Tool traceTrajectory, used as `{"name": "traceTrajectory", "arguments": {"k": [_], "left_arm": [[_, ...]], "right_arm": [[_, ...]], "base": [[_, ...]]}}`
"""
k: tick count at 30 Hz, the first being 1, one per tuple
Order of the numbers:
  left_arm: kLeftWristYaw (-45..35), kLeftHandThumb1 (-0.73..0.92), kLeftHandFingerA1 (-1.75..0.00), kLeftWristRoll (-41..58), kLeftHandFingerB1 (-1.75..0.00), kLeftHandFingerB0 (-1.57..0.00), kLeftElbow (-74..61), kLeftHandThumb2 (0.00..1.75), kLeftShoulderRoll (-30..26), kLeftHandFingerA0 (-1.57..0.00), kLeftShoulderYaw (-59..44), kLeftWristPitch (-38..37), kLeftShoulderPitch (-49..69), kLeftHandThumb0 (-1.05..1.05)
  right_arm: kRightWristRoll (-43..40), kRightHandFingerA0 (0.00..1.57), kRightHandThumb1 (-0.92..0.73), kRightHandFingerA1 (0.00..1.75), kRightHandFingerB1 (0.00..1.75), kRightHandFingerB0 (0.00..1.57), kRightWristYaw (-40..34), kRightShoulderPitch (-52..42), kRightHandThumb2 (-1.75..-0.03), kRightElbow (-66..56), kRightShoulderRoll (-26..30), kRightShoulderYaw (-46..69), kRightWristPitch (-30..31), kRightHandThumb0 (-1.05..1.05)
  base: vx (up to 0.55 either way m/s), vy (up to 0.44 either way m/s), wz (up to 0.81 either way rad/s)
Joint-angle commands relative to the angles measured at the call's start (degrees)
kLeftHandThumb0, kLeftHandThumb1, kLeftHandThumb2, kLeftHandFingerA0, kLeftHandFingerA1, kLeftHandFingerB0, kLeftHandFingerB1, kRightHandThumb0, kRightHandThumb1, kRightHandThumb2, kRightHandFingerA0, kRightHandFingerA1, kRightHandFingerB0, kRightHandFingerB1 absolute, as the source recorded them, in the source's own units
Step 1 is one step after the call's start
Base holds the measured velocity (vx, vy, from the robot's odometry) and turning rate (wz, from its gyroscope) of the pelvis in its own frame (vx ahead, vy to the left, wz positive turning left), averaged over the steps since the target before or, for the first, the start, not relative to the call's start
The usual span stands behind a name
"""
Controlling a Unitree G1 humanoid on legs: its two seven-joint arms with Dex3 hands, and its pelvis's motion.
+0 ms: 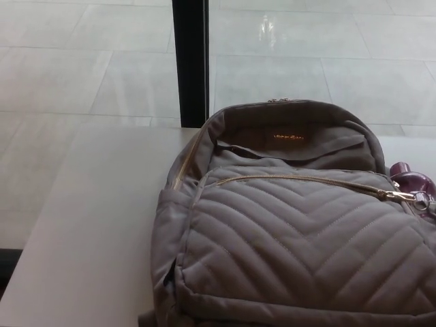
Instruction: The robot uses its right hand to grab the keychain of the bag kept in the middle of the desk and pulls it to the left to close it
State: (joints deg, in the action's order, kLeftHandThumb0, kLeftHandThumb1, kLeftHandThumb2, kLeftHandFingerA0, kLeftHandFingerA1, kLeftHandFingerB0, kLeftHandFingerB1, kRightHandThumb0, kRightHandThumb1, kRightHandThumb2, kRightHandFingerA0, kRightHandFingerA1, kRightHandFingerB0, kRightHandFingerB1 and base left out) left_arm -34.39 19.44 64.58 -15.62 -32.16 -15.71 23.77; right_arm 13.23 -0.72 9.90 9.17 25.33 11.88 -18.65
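Note:
A grey-brown quilted backpack [293,231] lies on the white desk [95,225], filling the lower right of the head view. Its main compartment is zipped shut at the top, with orange lettering above the front pocket. A gold zipper [300,180] runs across the front pocket, with its gold pull [398,196] at the right end. A purple keychain [412,182] with a metal ring [424,202] hangs at that right end, at the bag's edge. Neither hand shows in the picture.
A black vertical post [191,61] stands behind the desk's far edge, just left of the bag. Pale floor tiles [82,68] lie beyond. The desk's left edge runs diagonally at lower left.

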Motion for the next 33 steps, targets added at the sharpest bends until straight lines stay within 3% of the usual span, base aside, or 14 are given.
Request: {"name": "traceTrajectory", "arguments": {"k": [1, 3, 4, 5, 6, 10, 11, 13, 15, 16, 21, 24, 25, 33], "left_arm": [[-0.97, 0.9, -0.59, 1.43, -0.52, -0.57, 0.01, 0.66, -0.48, -0.61, -0.64, -1.06, 0.98, -0.5], [-1.15, 0.89, -0.61, 1.39, -0.53, -0.58, -0.88, 0.66, -0.25, -0.61, -0.5, -0.96, 1.4, -0.48], [-0.58, 0.89, -0.6, 1.27, -0.52, -0.59, -1.43, 0.66, -0.17, -0.6, -0.35, -0.31, 1.51, -0.48], [-0.53, 0.89, -0.6, 1.27, -0.52, -0.59, -1.49, 0.66, -0.17, -0.6, -0.35, -0.21, 1.54, -0.48], [-0.54, 0.89, -0.6, 1.2, -0.53, -0.59, -1.51, 0.66, -0.22, -0.62, -0.32, -0.2, 1.58, -0.5], [0.21, 0.91, -0.59, 0.41, -0.52, -0.59, -1.66, 0.67, -0.54, -0.62, 0.18, -0.66, 1.66, -0.47], [0.07, 0.91, -0.59, 0.44, -0.52, -0.56, -1.96, 0.67, -0.52, -0.58, 0.23, -0.68, 1.71, -0.49], [-1.26, 0.92, -0.6, 1.13, -0.52, -0.56, -2.0, 0.67, -0.48, -0.57, -0.09, -0.24, 1.82, -0.49], [-0.87, 0.9, -0.59, 0.94, -0.52, -0.58, -1.13, 0.66, -0.58, -0.6, -0.08, -0.38, 1.34, -0.49], [-0.58, 0.9, -0.58, 0.72, -0.51, -0.59, -0.94, 0.66, -0.63, -0.62, 0.03, -0.53, 1.27, -0.49], [-0.34, 0.89, -0.6, 0.92, -0.53, -0.6, -1.07, 0.66, -0.55, -0.62, -0.1, -0.11, 1.28, -0.47], [-0.57, 0.88, -0.6, 1.07, -0.53, -0.6, -1.17, 0.66, -0.57, -0.61, -0.1, 0.57, 1.08, -0.48], [-0.81, 0.89, -0.6, 1.01, -0.53, -0.57, -1.59, 0.66, -0.5, -0.59, 0.01, 0.29, 1.35, -0.48], [-0.12, 0.87, -0.59, 0.55, -0.52, -0.59, -0.18, 0.65, -1.05, -0.62, 0.17, 0.61, 0.33, -0.47]], "right_arm": [[1.71, 0.74, -0.7, 1.2, 0.44, 0.38, 6.89, 0.42, -0.6, 1.66, 6.17, -1.0, 11.59, -0.24], [1.73, 0.72, -0.64, 1.03, 0.41, 0.32, 7.4, -0.15, -0.59, 2.66, 7.58, -0.95, 12.12, -0.23], [5.98, 0.36, -0.64, 0.61, 0.31, 0.25, 7.56, -1.03, -0.59, 2.9, 10.15, -2.0, 16.1, -0.34], [6.41, 0.36, -0.64, 0.61, 0.31, 0.25, 7.58, -1.13, -0.59, 2.82, 10.47, -2.2, 16.68, -0.34], [6.06, 0.12, -0.61, 0.45, 0.3, 0.22, 7.72, -1.04, -0.59, 3.28, 10.8, -2.23, 17.01, -0.34], [4.72, 0.0, -0.58, 0.29, 0.29, 0.2, 8.45, -0.12, -0.58, 5.36, 11.91, -2.22, 17.7, -0.33], [4.55, 0.0, -0.49, 0.11, 0.38, 0.14, 8.54, 0.37, -0.72, 5.72, 12.15, -2.49, 17.71, -0.35], [4.83, 0.0, -0.55, 0.11, 0.29, 0.21, 8.38, 0.73, -0.56, 5.82, 12.68, -3.27, 17.19, -0.33], [5.07, 0.0, -0.47, 0.09, 0.39, 0.17, 8.55, 0.79, -0.7, 4.45, 12.98, -4.02, 17.89, -0.34], [5.72, 0.0, -0.54, 0.15, 0.29, 0.23, 8.92, 0.79, -0.56, 3.92, 13.43, -4.7, 18.29, -0.35], [9.38, 0.0, -0.53, 0.25, 0.31, 0.26, 10.29, 1.0, -0.57, 4.42, 16.03, -9.42, 18.96, -0.34], [8.87, 0.0, -0.37, 0.28, 0.43, 0.17, 10.24, 0.47, -0.72, 5.03, 16.57, -9.73, 18.51, -0.38], [8.99, 0.0, -0.53, 0.27, 0.3, 0.26, 10.53, 0.55, -0.56, 5.19, 16.69, -10.15, 18.85, -0.36], [10.45, 0.04, -0.52, 0.31, 0.31, 0.24, 12.27, 1.9, -0.58, 5.57, 16.9, -12.85, 21.05, -0.37]], "base": [[0.0, 0.0, 0.0], [0.0, 0.0, 0.0], [0.0, 0.0, 0.0], [0.0, 0.0, 0.0], [0.0, 0.0, 0.0], [0.0, 0.0, 0.0], [0.0, 0.0, 0.0], [0.0, 0.0, 0.0], [0.0, 0.0, 0.0], [0.0, 0.0, 0.0], [0.0, 0.0, 0.0], [0.0, 0.0, 0.0], [0.0, 0.0, 0.0], [0.0, 0.0, 0.0]]}}
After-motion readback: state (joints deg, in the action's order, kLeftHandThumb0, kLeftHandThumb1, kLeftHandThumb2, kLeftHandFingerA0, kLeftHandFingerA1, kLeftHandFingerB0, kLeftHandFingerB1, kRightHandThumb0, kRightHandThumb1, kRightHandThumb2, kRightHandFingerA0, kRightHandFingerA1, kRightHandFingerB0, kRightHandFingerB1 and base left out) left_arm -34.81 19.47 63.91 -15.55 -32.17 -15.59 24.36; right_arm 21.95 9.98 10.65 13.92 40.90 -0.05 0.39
